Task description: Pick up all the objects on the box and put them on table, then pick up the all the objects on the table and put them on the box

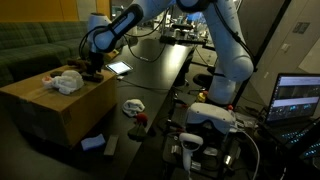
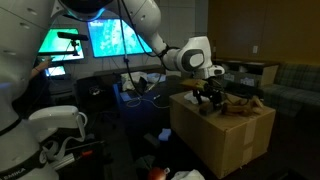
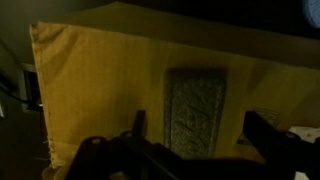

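gripper (image 3: pixel 197 125): jaws spread wide, nothing held. It hovers low over the box top, with its fingers (image 3: pixel 137 125) on either side of a flat grey pad.
grey pad (image 3: pixel 195 108): lies flat on the cardboard, centred in the gap between the fingers, long side running away from the wrist camera. I cannot tell whether the tips touch the cardboard.
box (image 1: pixel 40 110): cardboard, standing on the table. The gripper is working near its edge facing the open table. Further in sits a pale soft toy (image 1: pixel 62 82), and in an exterior view a brown item (image 2: pixel 240 106) also lies on top.
step in hand (judgement): first half of the task, unloading the box. The gripper looks lined up on the grey pad, but the grasp is not yet made.
next move (judgement): lower, close across the pad's short side, lift straight up. It is a thin flat thing on flat cardboard, with little to bite on, so the tips may scrape or skid.
edges: in the wrist view the box's side edge is well apart from the pad, so there is no fall risk during the pinch.
open room: the table (image 1: pixel 160 65) is dark and long, with a lit screen (image 1: pixel 119 68) near the gripper – set the pad down past it.
far: monitors (image 2: pixel 120 38) glow behind the arm, well apart from the work.
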